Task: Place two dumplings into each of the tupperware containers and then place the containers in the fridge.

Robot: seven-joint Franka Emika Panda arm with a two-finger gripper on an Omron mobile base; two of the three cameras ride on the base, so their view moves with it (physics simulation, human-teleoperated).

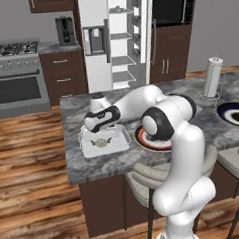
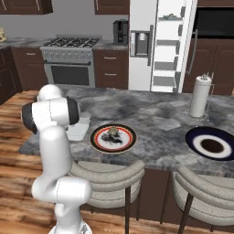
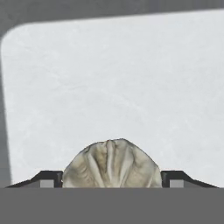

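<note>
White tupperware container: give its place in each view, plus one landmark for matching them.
Left base view: the white tupperware container sits left of centre on the island counter, just left of the red-rimmed plate.
Right base view: one corner pokes out beside the arm, left of the same plate.
Hand view: its white floor spreads across the picture.
Landmark: the red-rimmed plate, shared by both base views.

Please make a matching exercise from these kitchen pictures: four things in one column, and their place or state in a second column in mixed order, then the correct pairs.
1. pleated beige dumpling
2. translucent white rectangular tub
3. tall white fridge
4. white paper towel roll

A. door open
B. upright on the counter's far right
C. between the closed finger tips
D. under the hand, left of the red-rimmed plate

Pairs: 1-C, 2-D, 3-A, 4-B
</note>
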